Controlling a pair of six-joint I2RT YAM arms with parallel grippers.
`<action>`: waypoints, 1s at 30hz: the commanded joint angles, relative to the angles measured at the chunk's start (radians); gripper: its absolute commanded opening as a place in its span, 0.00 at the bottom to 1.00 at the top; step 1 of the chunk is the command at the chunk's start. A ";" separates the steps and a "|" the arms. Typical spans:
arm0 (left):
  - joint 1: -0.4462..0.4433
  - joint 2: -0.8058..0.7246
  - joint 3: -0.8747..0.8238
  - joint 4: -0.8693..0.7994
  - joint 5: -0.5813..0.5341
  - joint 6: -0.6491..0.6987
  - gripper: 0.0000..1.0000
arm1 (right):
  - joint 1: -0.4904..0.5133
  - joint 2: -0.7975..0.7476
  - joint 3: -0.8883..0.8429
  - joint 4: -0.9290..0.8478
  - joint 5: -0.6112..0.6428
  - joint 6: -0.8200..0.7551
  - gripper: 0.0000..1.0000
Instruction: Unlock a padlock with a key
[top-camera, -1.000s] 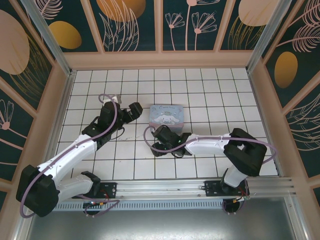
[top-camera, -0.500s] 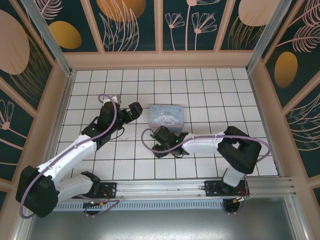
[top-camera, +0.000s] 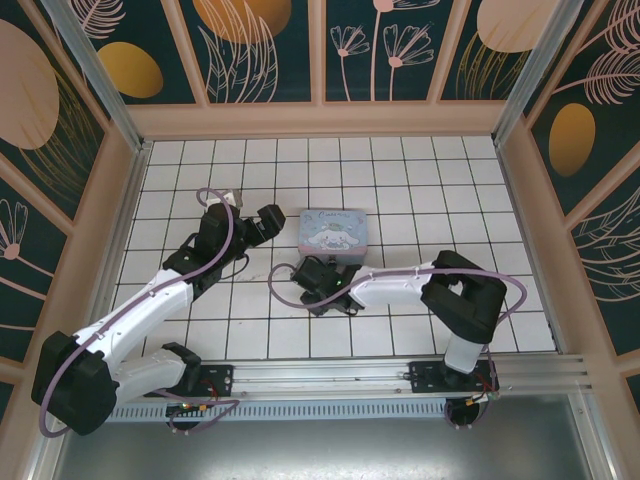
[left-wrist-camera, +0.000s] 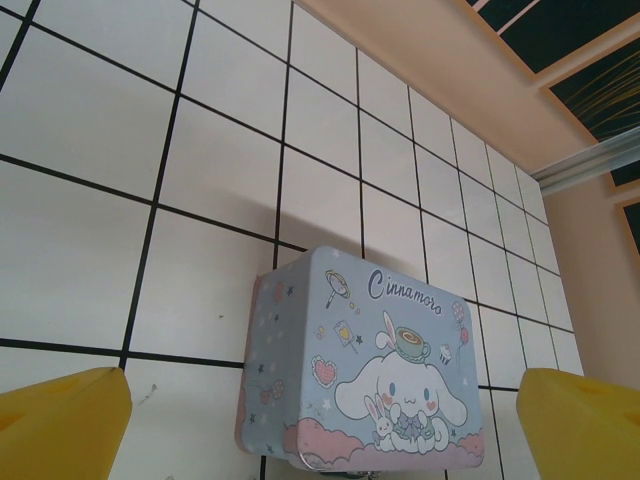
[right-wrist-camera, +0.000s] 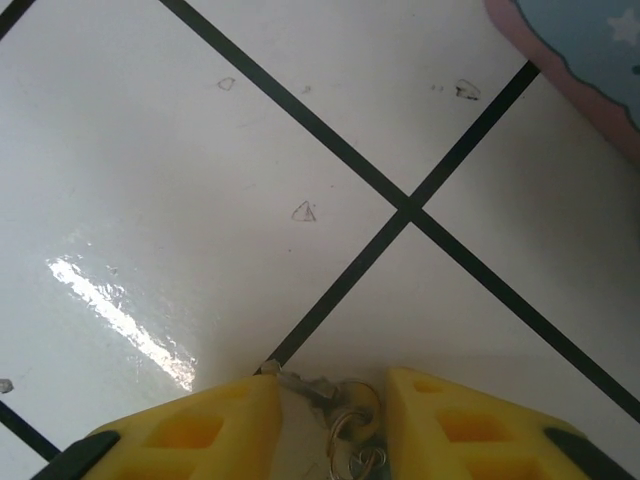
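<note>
Toward the left edge of the table (top-camera: 420, 180), we see the left arm (top-camera: 150, 300) run from its base at the near edge up toward the middle. The left gripper (top-camera: 272, 224) hangs just left of the tin (top-camera: 335, 232), apart from it. In the left wrist view its yellow fingers (left-wrist-camera: 65, 425) sit at the two bottom corners, spread wide, with nothing between them but tile and the tin beyond. The tin lies flat near the middle of the table, lid up, pale blue with a pink border and a white cartoon animal on it.

Just beside the tin's near edge we find the right gripper (right-wrist-camera: 335, 390), low over the tiles. Its jaws stand narrow. Between them lies the key (right-wrist-camera: 298, 383), a thin metal shaft whose tip pokes out at the left finger's inner edge, right where a black grout line (right-wrist-camera: 340, 275) runs in. A small metal ring (right-wrist-camera: 352, 425) sits against the key, deeper between the fingers. We cannot tell whether the jaws pinch the key or only stand around it. The tin's rounded corner shows at the top right of this wrist view, well apart from the key.

Further right, the right arm (top-camera: 465, 300) folds back at its dark elbow to its base near the table's near right corner.
</note>
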 joint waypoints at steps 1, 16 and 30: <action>0.006 -0.006 -0.009 0.021 0.017 -0.016 0.99 | 0.007 0.067 -0.044 0.006 -0.007 0.019 0.32; 0.005 -0.001 -0.016 0.031 0.022 -0.022 0.99 | -0.009 -0.002 -0.123 0.026 -0.001 0.051 0.38; 0.006 0.008 -0.013 0.037 0.025 -0.022 0.99 | 0.004 -0.030 -0.118 -0.019 0.031 0.048 0.36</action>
